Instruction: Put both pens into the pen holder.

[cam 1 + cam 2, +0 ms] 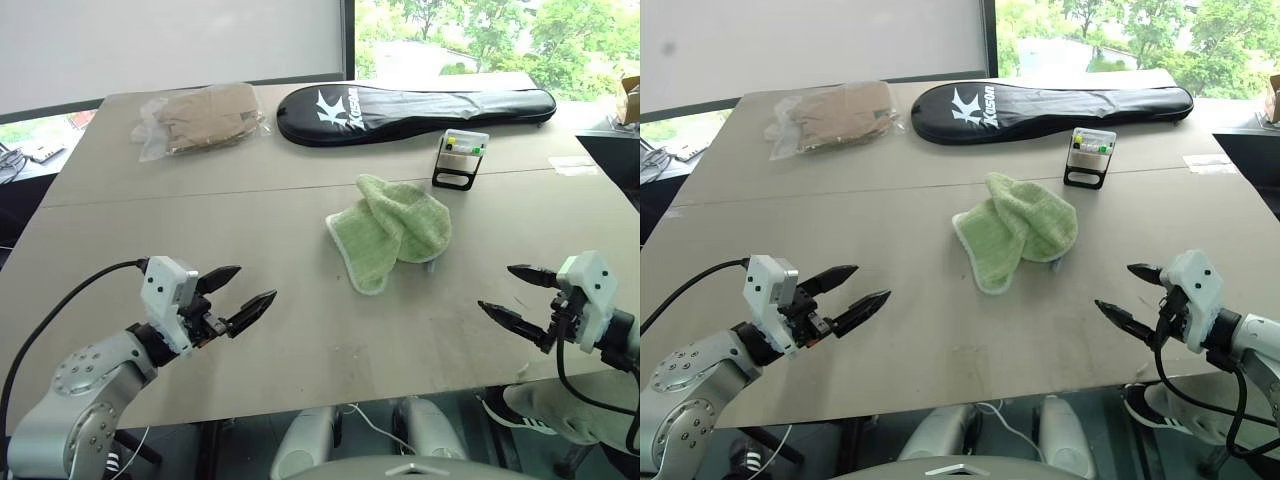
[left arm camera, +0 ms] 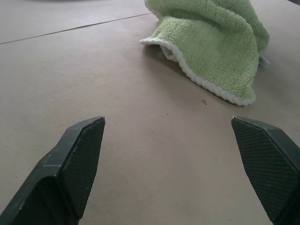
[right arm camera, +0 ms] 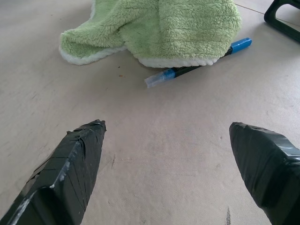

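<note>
Left gripper wide open and empty over the near table, green cloth ahead at centre covering a blue-ended pen whose ends poke out, pen holder upright beyond the cloth, right gripper likewise spread, empty, well short of the pen.

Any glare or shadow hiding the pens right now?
Head views: bright window behind, but the table is evenly lit, no glare. Right wrist view: sharp; the green cloth covers the middle of one pen, leaving its blue end and clear tip showing. Left wrist view: soft shadow under the cloth edge.
</note>
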Robot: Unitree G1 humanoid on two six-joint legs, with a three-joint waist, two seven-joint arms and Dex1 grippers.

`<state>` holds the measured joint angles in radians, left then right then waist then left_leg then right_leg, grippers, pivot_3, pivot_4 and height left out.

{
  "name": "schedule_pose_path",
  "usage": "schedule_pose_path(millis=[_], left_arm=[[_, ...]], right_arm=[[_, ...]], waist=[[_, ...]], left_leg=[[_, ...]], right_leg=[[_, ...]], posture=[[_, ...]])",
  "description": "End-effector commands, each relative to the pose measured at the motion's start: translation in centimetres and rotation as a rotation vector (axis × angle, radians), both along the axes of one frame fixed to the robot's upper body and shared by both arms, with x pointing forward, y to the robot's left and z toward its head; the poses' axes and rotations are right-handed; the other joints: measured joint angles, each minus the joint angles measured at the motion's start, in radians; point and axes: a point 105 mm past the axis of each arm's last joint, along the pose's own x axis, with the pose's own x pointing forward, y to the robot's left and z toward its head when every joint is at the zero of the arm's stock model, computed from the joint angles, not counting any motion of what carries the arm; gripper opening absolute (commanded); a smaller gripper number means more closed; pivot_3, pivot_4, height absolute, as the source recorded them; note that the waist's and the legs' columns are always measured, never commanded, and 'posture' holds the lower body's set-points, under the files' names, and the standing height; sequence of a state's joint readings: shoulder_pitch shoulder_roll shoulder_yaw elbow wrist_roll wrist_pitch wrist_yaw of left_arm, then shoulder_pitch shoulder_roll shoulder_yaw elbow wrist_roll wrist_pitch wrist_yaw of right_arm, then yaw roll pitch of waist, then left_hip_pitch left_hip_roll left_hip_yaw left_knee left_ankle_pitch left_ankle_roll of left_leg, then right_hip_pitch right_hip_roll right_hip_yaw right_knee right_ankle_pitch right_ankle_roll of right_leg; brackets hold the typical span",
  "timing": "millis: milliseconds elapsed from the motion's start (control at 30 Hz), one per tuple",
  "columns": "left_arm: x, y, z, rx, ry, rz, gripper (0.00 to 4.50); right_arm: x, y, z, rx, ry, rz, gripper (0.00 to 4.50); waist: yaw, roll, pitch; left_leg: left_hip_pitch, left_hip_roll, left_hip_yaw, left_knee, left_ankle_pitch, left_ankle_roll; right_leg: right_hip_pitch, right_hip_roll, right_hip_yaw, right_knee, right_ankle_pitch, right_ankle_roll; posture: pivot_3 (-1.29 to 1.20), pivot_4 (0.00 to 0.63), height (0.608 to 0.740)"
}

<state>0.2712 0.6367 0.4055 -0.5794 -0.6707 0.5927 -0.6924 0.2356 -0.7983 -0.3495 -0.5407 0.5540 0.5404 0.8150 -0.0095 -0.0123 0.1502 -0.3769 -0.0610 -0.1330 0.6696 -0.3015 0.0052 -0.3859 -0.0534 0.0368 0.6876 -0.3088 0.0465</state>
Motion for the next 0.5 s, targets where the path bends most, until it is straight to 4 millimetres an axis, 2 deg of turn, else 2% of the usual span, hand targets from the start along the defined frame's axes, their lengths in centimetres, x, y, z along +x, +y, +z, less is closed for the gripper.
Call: schedule_pose_path(millis=[33, 133, 267, 367, 500], left_arm=[[0.5, -0.9, 1.8, 0.015, -0.082, -0.042, 4.47], [1.9, -3.1, 3.1, 0.038, -0.148, -0.105, 4.47], [2.9, -4.2, 3.7, 0.048, -0.160, -0.117, 4.47], [3.4, -4.8, 4.3, 0.043, -0.169, -0.128, 4.47], [2.5, -6.1, 5.1, 0.038, -0.217, -0.242, 4.47]], right_arm=[[1.0, 0.8, 1.8, 0.003, -0.090, -0.009, 4.50], [3.3, 4.7, 4.5, 0.093, -0.150, 0.030, 4.50], [5.8, 6.3, 5.4, 0.118, -0.119, -0.001, 4.50], [7.4, 7.6, 5.8, 0.100, -0.123, -0.009, 4.50], [9.5, 10.8, 5.5, 0.083, -0.098, 0.036, 4.50]], waist=[[0.000, 0.000, 0.000], [-0.007, 0.000, 0.001], [-0.005, 0.000, 0.000], [-0.004, 0.000, 0.000], [-0.014, 0.000, 0.000]], left_leg=[[0.000, 0.000, 0.000, 0.000, 0.000, 0.000], [0.000, 0.000, 0.000, 0.001, 0.000, 0.000], [0.002, 0.001, 0.000, 0.000, 0.000, -0.001], [-0.006, 0.000, -0.001, -0.001, 0.000, 0.000], [-0.008, 0.000, 0.000, -0.001, 0.000, -0.001]], right_leg=[[0.000, 0.000, 0.000, 0.000, 0.000, 0.000], [0.000, 0.000, 0.000, 0.001, 0.000, 0.000], [0.001, 0.001, 0.000, 0.000, 0.001, -0.001], [-0.006, 0.001, -0.002, -0.002, 0.001, -0.001], [-0.010, 0.000, -0.001, -0.001, 0.001, -0.001]], posture=[[0.00, 0.150, 0.740], [0.00, 0.150, 0.740], [0.00, 0.150, 0.740], [0.00, 0.150, 0.740], [0.00, 0.150, 0.740]])
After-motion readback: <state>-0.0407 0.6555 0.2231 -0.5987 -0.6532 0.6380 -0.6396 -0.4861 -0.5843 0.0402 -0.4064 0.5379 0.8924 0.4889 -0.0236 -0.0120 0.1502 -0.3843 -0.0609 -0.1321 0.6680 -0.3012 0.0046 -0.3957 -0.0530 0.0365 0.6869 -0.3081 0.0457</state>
